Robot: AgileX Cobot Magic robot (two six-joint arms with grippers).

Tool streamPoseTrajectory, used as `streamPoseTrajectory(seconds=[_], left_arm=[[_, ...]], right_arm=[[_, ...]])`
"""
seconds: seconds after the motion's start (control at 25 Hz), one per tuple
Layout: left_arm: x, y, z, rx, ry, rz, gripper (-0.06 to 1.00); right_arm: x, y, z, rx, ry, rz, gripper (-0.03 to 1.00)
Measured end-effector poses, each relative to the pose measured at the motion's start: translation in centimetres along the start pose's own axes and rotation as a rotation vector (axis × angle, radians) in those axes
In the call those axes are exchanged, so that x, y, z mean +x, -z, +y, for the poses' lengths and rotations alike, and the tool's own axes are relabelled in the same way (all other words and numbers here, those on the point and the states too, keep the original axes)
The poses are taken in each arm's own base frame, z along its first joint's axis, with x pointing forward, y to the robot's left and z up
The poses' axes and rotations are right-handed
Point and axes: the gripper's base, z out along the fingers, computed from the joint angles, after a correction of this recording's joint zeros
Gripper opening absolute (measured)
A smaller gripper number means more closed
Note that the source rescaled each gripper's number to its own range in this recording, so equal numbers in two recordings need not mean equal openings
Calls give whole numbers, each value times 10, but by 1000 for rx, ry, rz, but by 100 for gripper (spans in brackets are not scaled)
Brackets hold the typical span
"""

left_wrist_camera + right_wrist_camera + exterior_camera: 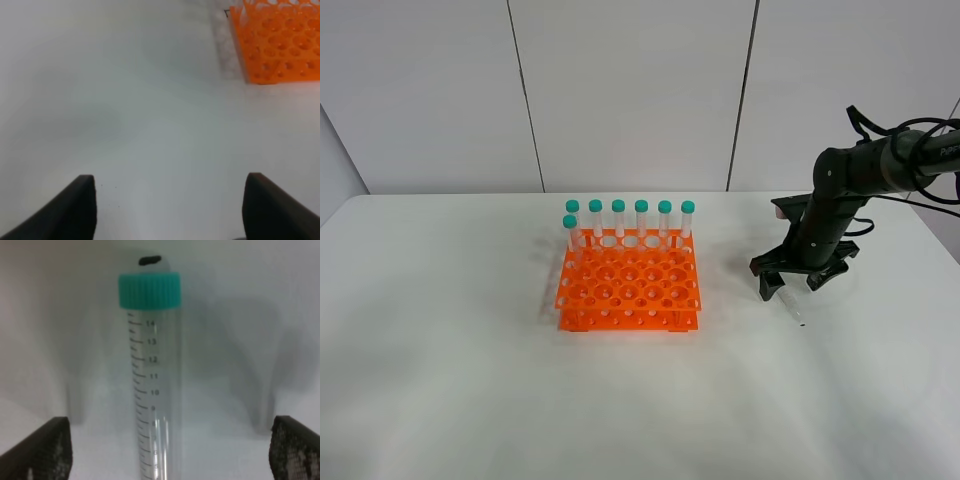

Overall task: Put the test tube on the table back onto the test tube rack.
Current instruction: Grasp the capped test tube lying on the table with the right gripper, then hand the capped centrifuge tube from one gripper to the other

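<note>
Right gripper [788,288] fingers [45,450], cropped, flanking test tube [155,390]

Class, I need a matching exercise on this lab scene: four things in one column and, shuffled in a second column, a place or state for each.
Column one
1. test tube
2. test tube rack
3. left end effector
4. right end effector

Column two
A. open above the bare table, with the rack off to one side
B. lying flat, teal cap on
C. open, straddling the lying tube
D. orange, with seven capped tubes standing in it

Pairs: 1-B, 2-D, 3-A, 4-C
</note>
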Motion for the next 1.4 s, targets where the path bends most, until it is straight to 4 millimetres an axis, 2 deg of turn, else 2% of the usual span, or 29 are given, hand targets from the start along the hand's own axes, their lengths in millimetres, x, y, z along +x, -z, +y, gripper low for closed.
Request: streamPoseTrajectory(seconds=[0.32,0.4,0.48,0.56,0.64,0.68,0.72,0.88,1.0,1.16,1.24,1.4], left_arm=[[0,0,0,0,0,0,73],[0,0,0,0,0,0,73],[0,0,0,0,0,0,73],[0,0,0,0,0,0,73],[0,0,0,0,0,0,73],[0,0,0,0,0,0,73],[0,0,0,0,0,0,73],[0,0,0,0,0,0,73],[0,0,0,0,0,0,73],[0,0,0,0,0,0,73],[0,0,0,0,0,0,73],[0,0,0,0,0,0,73]], right_arm=[[2,-9,0,-2,4,28,85],[2,-9,0,-2,4,28,81],[2,-9,0,-3,4,31,66],[2,-9,0,-3,4,35,42],[3,-9,0,-4,2,38,10],[3,-8,0,-4,2,39,0],[3,-8,0,-5,6,40,4],[0,-2,0,-6,20,44,3],[-6,21,0,1,28,-3,3],[-5,76,1,19,40,-96,3],[4,105,3,31,45,-143,3],[42,139,9,37,45,-181,3]])
